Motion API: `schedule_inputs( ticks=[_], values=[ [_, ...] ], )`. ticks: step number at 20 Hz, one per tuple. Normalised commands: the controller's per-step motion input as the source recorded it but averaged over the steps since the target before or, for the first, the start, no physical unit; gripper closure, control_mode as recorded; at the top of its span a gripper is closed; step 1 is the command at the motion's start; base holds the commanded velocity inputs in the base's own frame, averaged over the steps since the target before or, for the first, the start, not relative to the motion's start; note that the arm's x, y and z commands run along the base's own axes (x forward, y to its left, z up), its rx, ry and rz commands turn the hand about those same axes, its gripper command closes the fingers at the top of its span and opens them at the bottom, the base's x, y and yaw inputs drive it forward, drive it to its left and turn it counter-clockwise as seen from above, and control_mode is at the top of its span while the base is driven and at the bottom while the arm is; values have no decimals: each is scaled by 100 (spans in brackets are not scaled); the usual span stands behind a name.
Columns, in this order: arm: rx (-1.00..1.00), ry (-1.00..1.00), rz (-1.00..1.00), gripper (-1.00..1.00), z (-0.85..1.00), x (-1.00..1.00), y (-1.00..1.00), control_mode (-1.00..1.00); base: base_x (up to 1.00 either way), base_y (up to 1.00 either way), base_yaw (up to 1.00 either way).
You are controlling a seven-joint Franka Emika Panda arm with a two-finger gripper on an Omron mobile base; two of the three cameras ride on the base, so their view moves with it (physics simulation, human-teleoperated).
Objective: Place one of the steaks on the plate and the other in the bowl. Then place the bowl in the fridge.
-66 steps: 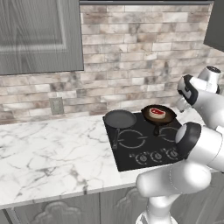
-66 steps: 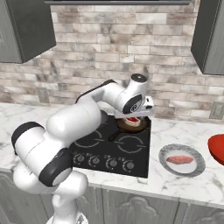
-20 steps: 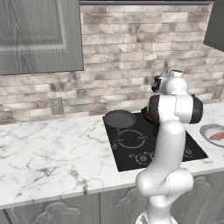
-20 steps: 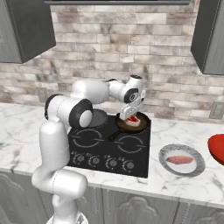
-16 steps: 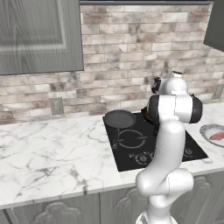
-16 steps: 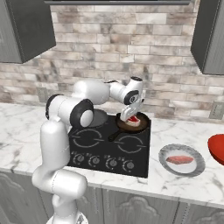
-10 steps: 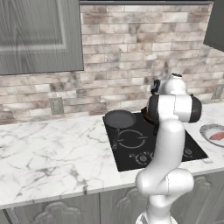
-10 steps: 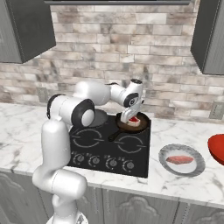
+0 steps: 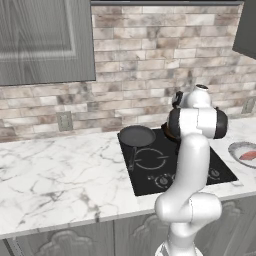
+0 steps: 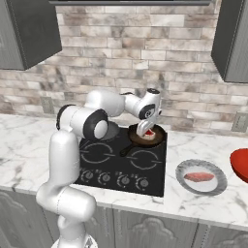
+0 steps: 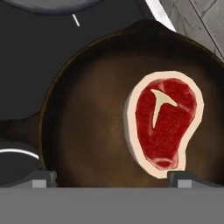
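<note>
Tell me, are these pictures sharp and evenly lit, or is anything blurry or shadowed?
Hand view: the fat-rimmed red steak in the dark brown frying pan looks soft-edged up close, with a faint shadow along its left side. Right base view: even, flat light, no glare, and the pink steak on the grey speckled plate is small but clear.

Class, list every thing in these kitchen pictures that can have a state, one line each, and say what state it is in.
Pincer: open, above the brown pan.
Rimmed steak: lying in the brown pan, ungripped.
Brown pan: on the stove, holding one steak.
Plate: on the counter, holding the pink steak.
Bowl: on the counter, contents unclear.
Grey pan: on the stove, empty.
</note>
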Motion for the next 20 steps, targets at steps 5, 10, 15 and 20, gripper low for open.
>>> schedule_inputs(
  ticks=[5,10,15,20],
  values=[
    [0,-4,0,-100,-14,19,-5,-100,0,0,0],
    [0,-3,0,-100,-18,18,-2,-100,0,0,0],
    [0,-2,0,-100,-19,16,-4,-100,0,0,0],
    [-1,-2,0,-100,-24,9,-2,-100,0,0,0]
  ],
)
